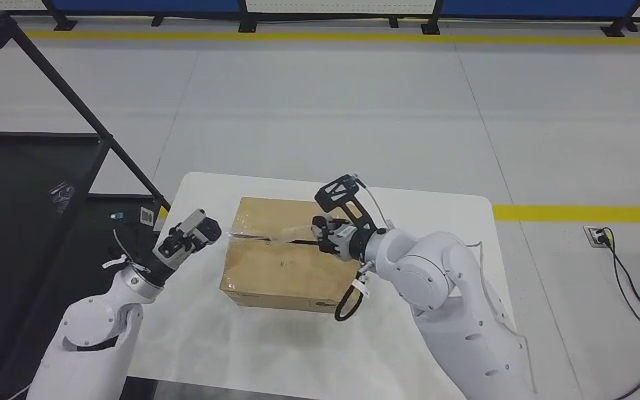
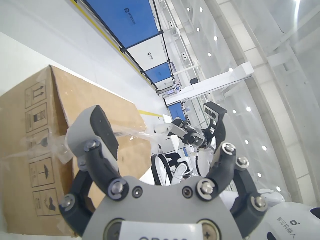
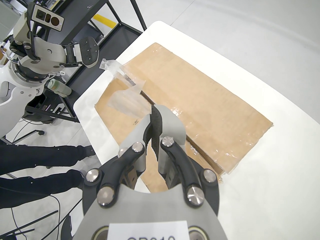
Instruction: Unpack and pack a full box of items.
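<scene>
While the cardboard box sits flaps-up on the white table, we see our right gripper above the box's top seam, its fingers pinched together on a strip of clear tape that stands loose off the box. Our left gripper hangs just beside the box's end, fingers spread wide.

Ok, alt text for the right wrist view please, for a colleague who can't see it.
The right gripper, pinched shut, holds a strip of clear tape peeled up off the top seam of a cardboard box on a white table. The left gripper hangs past the box's far end, beside a black shelf rack.
</scene>
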You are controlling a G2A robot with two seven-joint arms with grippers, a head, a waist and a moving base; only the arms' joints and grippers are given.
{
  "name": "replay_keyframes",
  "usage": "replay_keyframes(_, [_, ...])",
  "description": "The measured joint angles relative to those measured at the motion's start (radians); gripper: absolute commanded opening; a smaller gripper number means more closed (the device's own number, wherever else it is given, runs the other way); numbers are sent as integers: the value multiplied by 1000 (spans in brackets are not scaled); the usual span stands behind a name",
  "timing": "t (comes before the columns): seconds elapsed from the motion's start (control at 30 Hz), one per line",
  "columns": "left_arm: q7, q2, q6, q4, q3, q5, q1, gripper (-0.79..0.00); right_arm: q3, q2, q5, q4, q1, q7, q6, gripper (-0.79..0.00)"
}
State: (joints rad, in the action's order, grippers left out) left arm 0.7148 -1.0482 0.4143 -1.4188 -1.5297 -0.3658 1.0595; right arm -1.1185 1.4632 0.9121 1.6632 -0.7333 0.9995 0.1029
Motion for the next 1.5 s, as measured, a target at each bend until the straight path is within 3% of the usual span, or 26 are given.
replay_keyframes(0.67, [7, -34, 42, 211, 160, -7, -156, 0, 3, -11, 28, -68, 27, -31, 2, -785])
replay_keyframes(1.5, [-11, -52, 4, 191, 238, 66, -185, 0, 10, -24, 35, -119, 36, -36, 17, -785])
